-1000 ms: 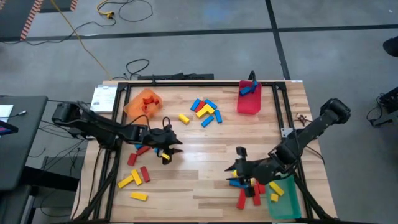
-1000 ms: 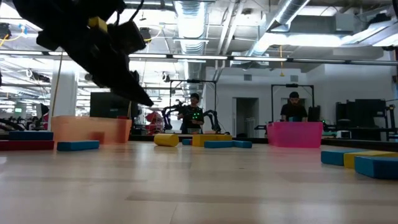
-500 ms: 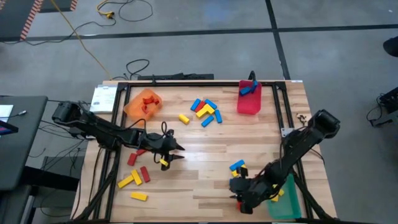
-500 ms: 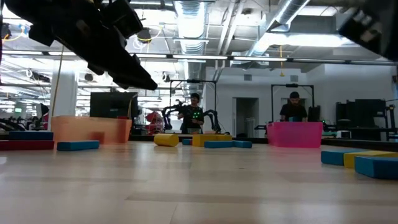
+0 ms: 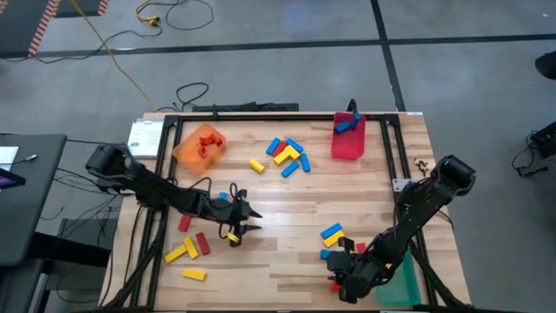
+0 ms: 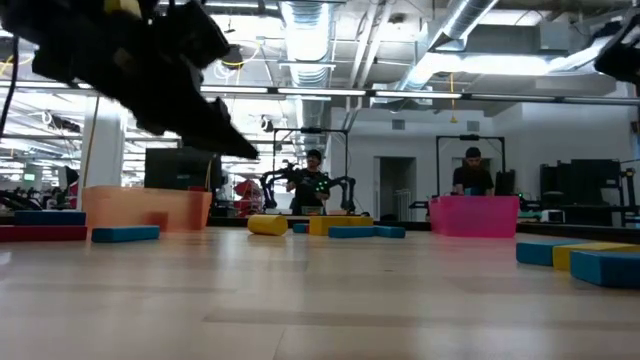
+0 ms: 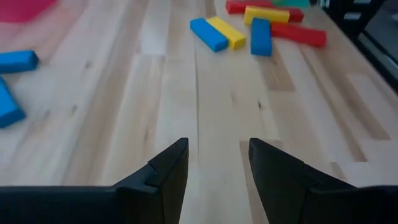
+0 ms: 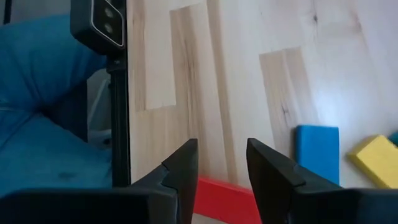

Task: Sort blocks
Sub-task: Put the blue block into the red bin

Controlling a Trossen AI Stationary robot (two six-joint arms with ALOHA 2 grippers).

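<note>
Blocks (image 5: 285, 155) mostly sit loose on the table (image 5: 287, 209) in clusters, far-middle, near-left and near-right. Right gripper (image 5: 344, 285) has swung down to the near-right edge over a red block (image 8: 217, 198), jaws apart, empty. Left gripper (image 5: 246, 221) hovers mid-left, open too. Looks like another pick coming.

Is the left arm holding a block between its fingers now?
No, in the left wrist view the two dark fingers stand apart with only bare wooden table between them.
</note>
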